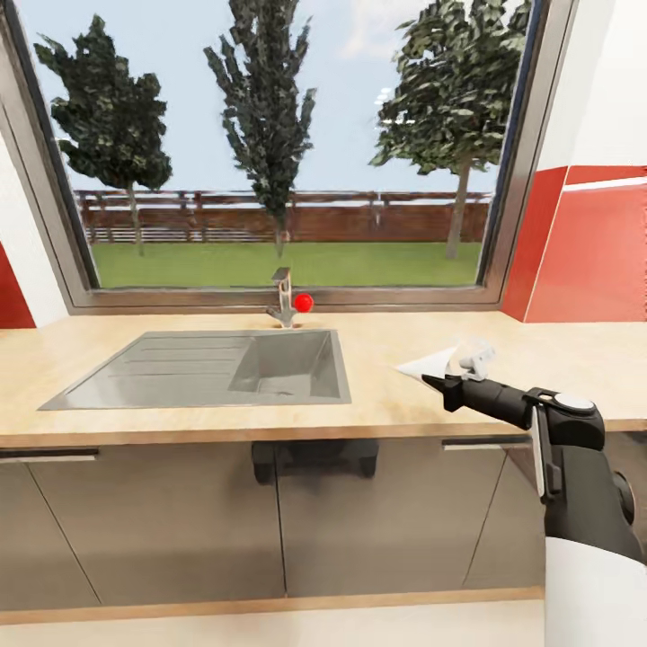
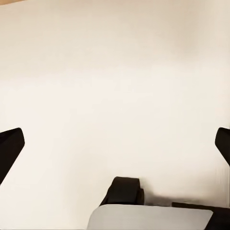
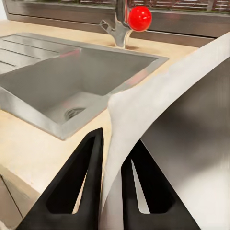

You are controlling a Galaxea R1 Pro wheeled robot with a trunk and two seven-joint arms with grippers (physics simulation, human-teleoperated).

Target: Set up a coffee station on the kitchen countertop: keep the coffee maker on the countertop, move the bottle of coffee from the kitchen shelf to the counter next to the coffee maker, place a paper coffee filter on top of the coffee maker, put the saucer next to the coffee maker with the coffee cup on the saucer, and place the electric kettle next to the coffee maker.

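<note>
A white paper coffee filter (image 1: 442, 362) is pinched between the black fingers of my right gripper (image 1: 431, 379), which is held over the wooden countertop (image 1: 539, 359) to the right of the sink. In the right wrist view the filter (image 3: 167, 120) is a large folded sheet rising from between the two fingers (image 3: 81, 182), which are shut on its edge. My left gripper (image 2: 115, 143) is open, its dark fingertips (image 2: 9, 148) set far apart at the picture's edges with nothing between them, facing a plain pale surface.
A steel sink (image 1: 162, 364) with a drainboard is set into the countertop under a wide window. Behind the basin stands a faucet (image 1: 282, 301) with a red knob (image 1: 304, 301). Grey cabinet doors (image 1: 180, 530) run below. A red wall panel (image 1: 593, 243) is at the right.
</note>
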